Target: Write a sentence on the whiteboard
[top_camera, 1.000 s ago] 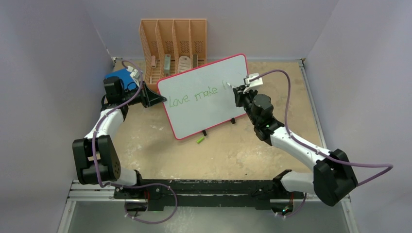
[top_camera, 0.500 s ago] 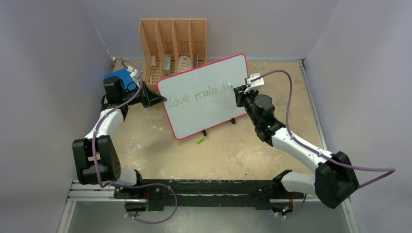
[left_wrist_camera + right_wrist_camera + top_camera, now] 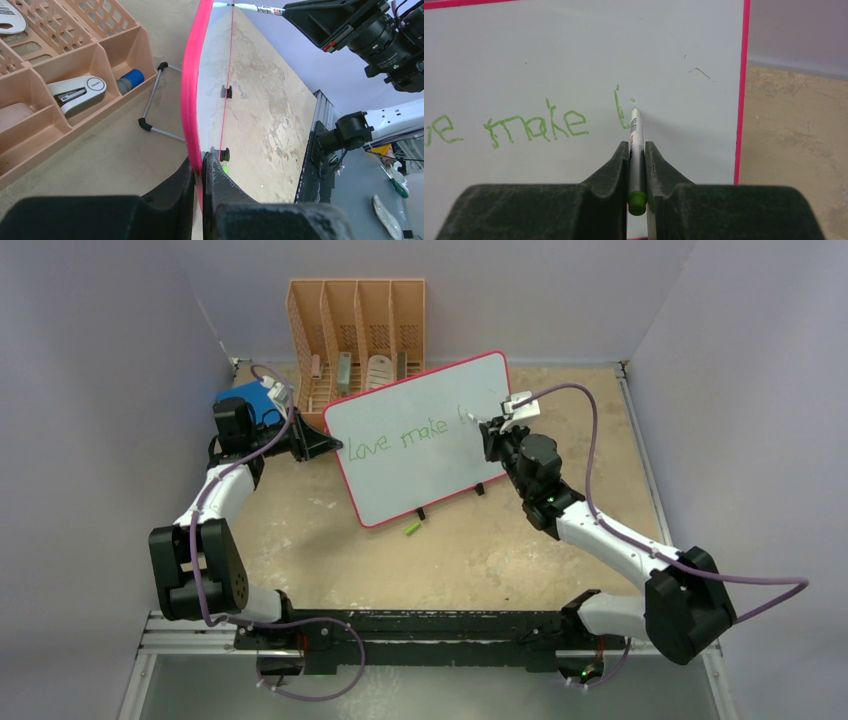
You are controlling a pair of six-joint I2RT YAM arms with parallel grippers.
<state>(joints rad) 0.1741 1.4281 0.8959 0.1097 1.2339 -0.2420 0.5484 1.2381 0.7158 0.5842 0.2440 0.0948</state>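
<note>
Whiteboard [image 3: 415, 465] rim inside left hand [image 3: 199, 164]

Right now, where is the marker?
In the right wrist view, the marker is clamped in the right gripper, tip at the whiteboard just right of the green l.

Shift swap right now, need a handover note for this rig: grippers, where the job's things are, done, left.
Left gripper: shut on the whiteboard, clamping its left pink rim.
Right gripper: shut on the green marker, tip at the board.
The whiteboard stands propped mid-table, in front of the peach organizer.
Done: the sentence reads "love make" plus the first stroke of a third word.
Left: the rest of that word and whatever follows.
</note>
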